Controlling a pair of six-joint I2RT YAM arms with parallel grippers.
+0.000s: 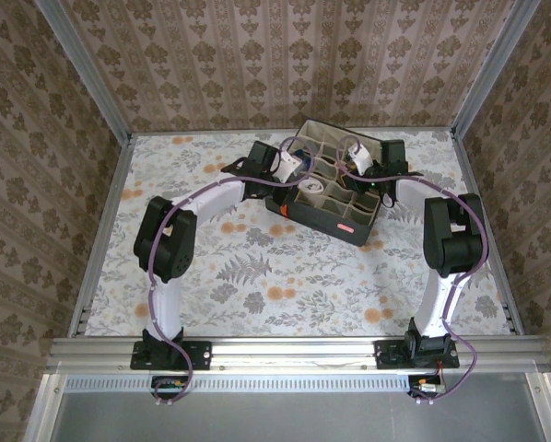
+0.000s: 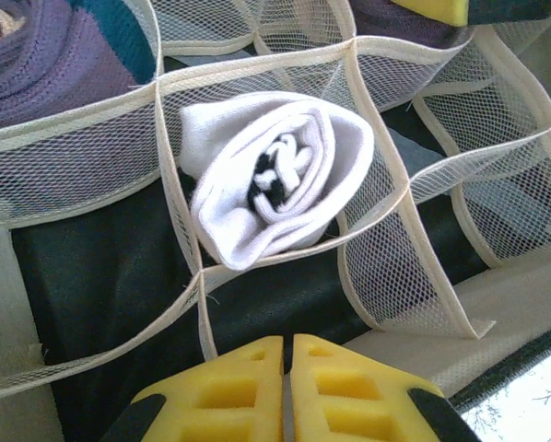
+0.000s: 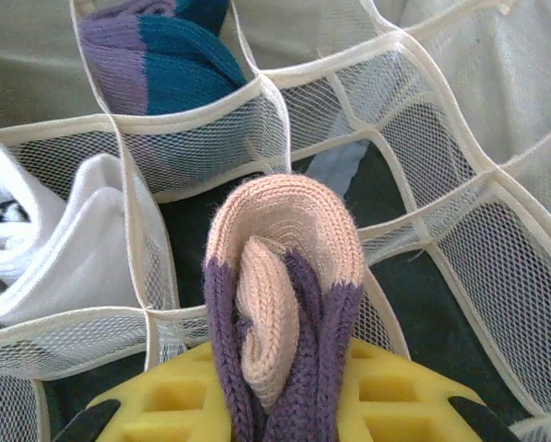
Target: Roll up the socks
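- Patterned wallpaper walls (image 1: 285, 64) close in a floral surface (image 1: 285, 276); a grey fabric box (image 1: 323, 221) with beige mesh cells sits toward the far side, and both arms reach over it.
- The white sock (image 2: 275, 175) lies rolled in one cell with its striped cuff tucked in the middle. The mesh walls press on it all round, which probably keeps the roll from springing open.
- The left pincer (image 2: 287, 368) hangs just above and nearer than that sock, fingers pressed together with nothing between them.
- The purple and teal sock (image 3: 165, 55) fills a neighbouring cell, also bundled.
- The right pincer (image 3: 280, 401) is narrow and clamped on the purple sock with the tan heel (image 3: 280, 239). The rolled end sticks out past the fingertips over a cell beside the white one.
- Gripping the roll across its folds looks meant to keep it tight until a cell can take over; lowering it appears to be the remaining step.
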